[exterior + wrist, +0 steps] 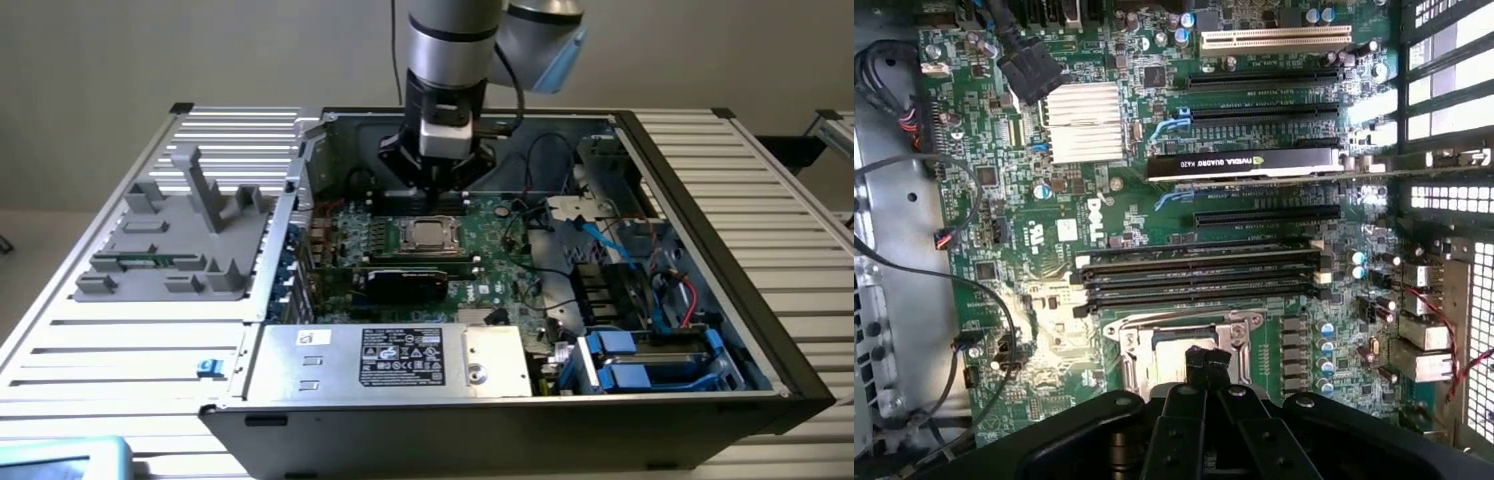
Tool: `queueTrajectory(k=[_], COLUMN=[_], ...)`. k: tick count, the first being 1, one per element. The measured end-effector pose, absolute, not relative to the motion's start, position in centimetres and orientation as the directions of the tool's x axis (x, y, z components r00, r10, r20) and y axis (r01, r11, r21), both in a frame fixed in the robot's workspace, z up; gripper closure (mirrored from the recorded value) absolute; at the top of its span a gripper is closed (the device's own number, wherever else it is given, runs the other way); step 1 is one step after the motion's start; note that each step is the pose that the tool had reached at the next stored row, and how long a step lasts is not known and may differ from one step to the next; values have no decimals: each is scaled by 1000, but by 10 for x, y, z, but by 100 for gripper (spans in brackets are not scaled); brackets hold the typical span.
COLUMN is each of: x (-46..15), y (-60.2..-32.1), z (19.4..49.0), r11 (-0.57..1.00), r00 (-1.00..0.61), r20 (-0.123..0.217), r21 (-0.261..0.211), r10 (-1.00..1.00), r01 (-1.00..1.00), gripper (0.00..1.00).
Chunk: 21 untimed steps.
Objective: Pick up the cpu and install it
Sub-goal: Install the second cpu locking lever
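A: What do we see from the exterior view?

B: An open computer case (694, 300) lies on a slatted metal bench (120, 340). The robot arm (454, 40) reaches down into it from above. Its pincer (434, 195) hangs just above the processor socket on the green motherboard (501, 270).

A: Where is the cpu?

B: We see the cpu (427, 234), a small silver square, lying flat in the socket frame, directly below the pincer. The tips do not touch it.

A: And the pincer itself?

B: In the wrist view the pincer (1204, 362) has its black fingertips (1195, 360) pressed together, clenched, with nothing visibly held between them. They sit over the socket frame (1184, 335), which hides most of what lies under them.

A: What else is near?

B: A black graphics card (420, 280) stands in a slot just beside the socket, with memory slots (1199, 275) between the two. A silver box with a white label (387, 360) sits at the near edge of the case. A grey plastic fixture (180, 240) rests on the bench towards the exterior view's left, well apart.
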<state>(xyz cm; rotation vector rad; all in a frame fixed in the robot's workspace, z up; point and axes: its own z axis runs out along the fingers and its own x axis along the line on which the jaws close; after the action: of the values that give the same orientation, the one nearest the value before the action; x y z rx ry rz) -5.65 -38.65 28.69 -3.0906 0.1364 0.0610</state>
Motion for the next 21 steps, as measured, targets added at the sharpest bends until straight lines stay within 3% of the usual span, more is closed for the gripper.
queueTrajectory(k=[5, 10, 21], x=[-58, -62, -63], y=[-380, -374, -367], z=[288, 290, 304], r11=[-996, -995, -995], r00=[996, 996, 996], r20=[-4, 13, 18], r21=[-3, 36, 49], r10=[-88, -88, -88], r01=[-88, -88, -88], gripper=[89, 89, 89])
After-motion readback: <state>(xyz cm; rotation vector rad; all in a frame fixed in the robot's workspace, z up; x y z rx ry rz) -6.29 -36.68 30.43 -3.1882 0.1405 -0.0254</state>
